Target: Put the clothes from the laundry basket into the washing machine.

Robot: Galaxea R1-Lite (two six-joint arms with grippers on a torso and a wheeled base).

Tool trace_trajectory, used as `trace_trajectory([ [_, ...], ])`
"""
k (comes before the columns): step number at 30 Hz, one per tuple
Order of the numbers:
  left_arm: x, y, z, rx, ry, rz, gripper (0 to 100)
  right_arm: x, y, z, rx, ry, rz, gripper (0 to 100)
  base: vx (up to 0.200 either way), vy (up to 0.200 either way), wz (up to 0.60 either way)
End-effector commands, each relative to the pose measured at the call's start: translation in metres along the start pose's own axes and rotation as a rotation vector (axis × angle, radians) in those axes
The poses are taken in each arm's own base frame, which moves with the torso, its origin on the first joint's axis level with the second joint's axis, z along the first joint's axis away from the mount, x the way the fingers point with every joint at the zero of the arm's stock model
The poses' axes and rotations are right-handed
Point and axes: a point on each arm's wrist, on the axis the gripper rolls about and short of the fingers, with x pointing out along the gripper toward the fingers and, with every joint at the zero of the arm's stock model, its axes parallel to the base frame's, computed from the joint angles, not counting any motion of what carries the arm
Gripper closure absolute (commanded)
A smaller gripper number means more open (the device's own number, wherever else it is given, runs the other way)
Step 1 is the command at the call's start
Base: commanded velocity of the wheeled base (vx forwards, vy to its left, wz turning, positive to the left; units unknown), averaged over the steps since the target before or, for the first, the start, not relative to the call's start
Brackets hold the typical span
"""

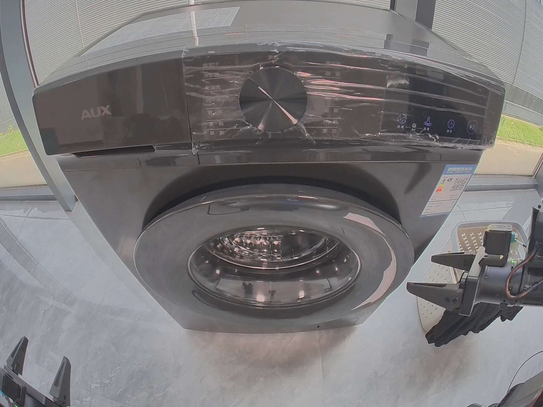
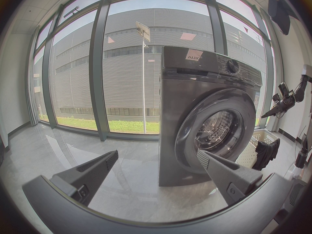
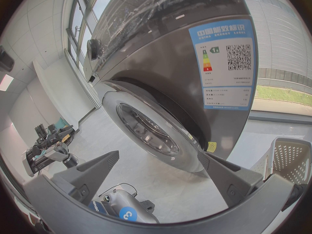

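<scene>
Closed door, dark clothes draped on the laundry basket rim.
It stands on the floor by the washing machine's right front corner. My right gripper hangs wide and empty above it, left gripper wide too. I'd open the door before grasping.

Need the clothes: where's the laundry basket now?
Head view: the laundry basket sits on the floor right of the washing machine, below the right tool, dark clothes draped over its rim.
</scene>
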Motion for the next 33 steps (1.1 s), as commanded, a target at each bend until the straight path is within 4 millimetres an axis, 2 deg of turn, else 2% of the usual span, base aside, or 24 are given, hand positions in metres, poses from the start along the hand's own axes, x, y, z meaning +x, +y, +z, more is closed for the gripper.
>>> trace_trajectory([
  [1,0.0,0.0,-0.005,0.0,-0.001,0.001,0,0.018,-0.007,0.005,0.011,0.028,-0.005,0,0.0,0.0,0.0],
  [15,0.0,0.0,-0.005,0.002,-0.001,0.0,0,0.058,-0.022,0.013,-0.001,0.024,-0.061,0,0.0,0.0,0.0],
  [20,0.0,0.0,-0.005,0.0,-0.001,0.0,0,0.064,-0.023,0.011,-0.001,0.026,-0.06,0,0.0,0.0,0.0],
  [26,0.0,0.0,-0.005,0.0,-0.001,0.001,0,0.064,-0.015,0.006,-0.007,0.043,-0.028,0,0.0,0.0,0.0],
  [33,0.0,0.0,-0.005,0.0,-0.001,0.001,0,0.04,-0.004,-0.006,-0.015,0.05,-0.018,0,0.0,0.0,0.0],
])
